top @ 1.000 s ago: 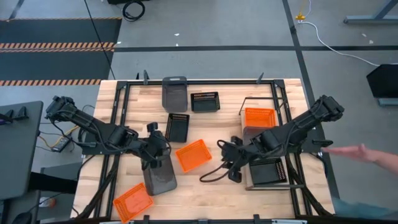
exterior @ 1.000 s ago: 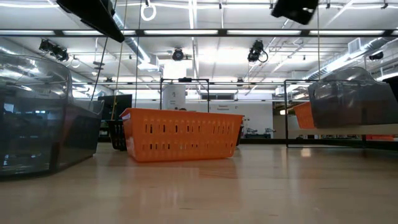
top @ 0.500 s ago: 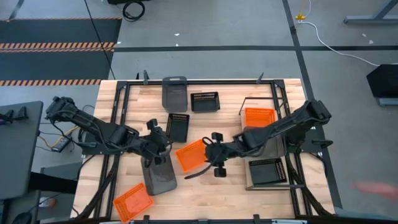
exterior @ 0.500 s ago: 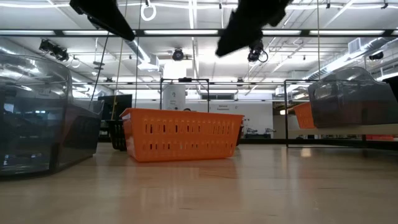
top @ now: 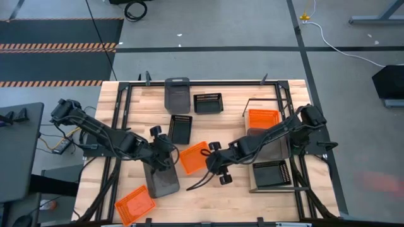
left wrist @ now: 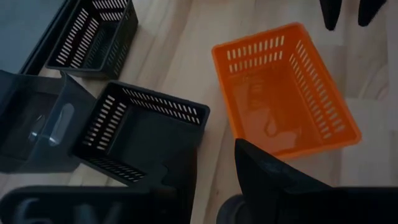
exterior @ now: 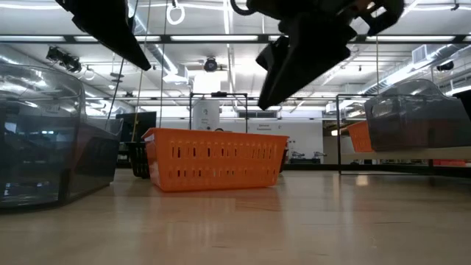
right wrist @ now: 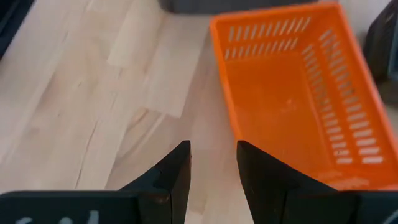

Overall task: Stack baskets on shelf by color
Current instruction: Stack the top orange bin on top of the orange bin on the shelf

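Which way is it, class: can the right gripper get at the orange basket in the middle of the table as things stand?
Probably yes. The right gripper hangs open beside the orange basket, which sits alone on bare wood with nothing between them.

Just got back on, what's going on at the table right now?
The right gripper hangs open and empty beside the orange basket at mid-table. The left gripper is open above a dark grey basket. On the shelf sit an orange, a grey and a black basket; the other baskets lie loose on the table.
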